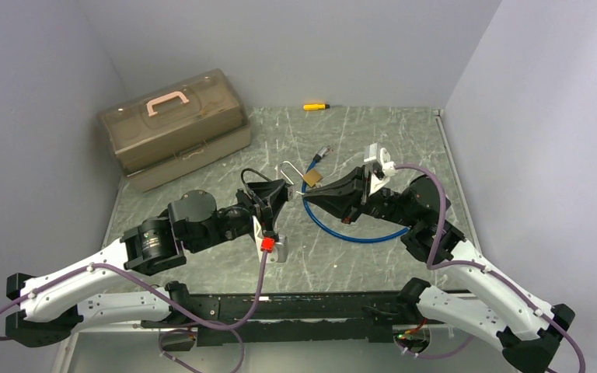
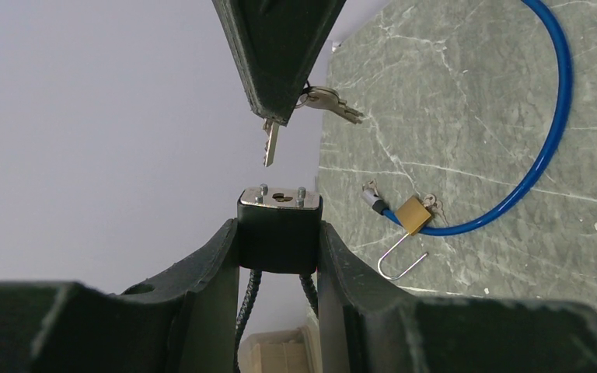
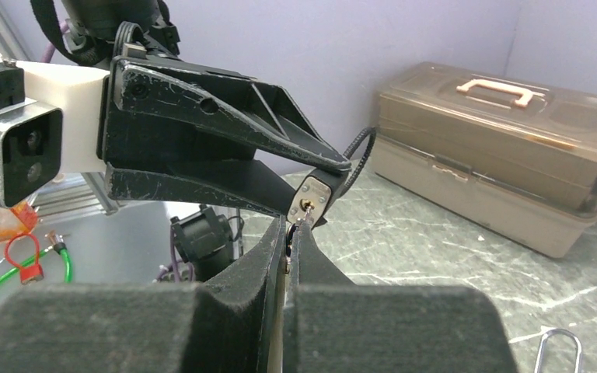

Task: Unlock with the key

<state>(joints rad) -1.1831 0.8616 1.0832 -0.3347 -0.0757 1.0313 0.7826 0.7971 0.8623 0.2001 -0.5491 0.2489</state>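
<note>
When the scene is viewed from above, the left claw [image 1: 280, 191] and right claw [image 1: 312, 196] are found tip to tip over the table [image 1: 420, 155]; a toolbox [image 1: 175, 128] and screwdriver [image 1: 315, 106] lie well apart; from the left wrist, the black padlock [image 2: 280, 233] is seen pinched in the left claw; the key [image 2: 270, 146], clamped in the pressed-together right claw, is held just short of the keyhole [image 2: 282, 197], slightly off line, and should be squared before being pushed; a brass lock [image 2: 413, 214] on a blue cable [image 2: 548, 148] lies clear; from the right wrist, nothing is seen between key and keyhole.
</note>
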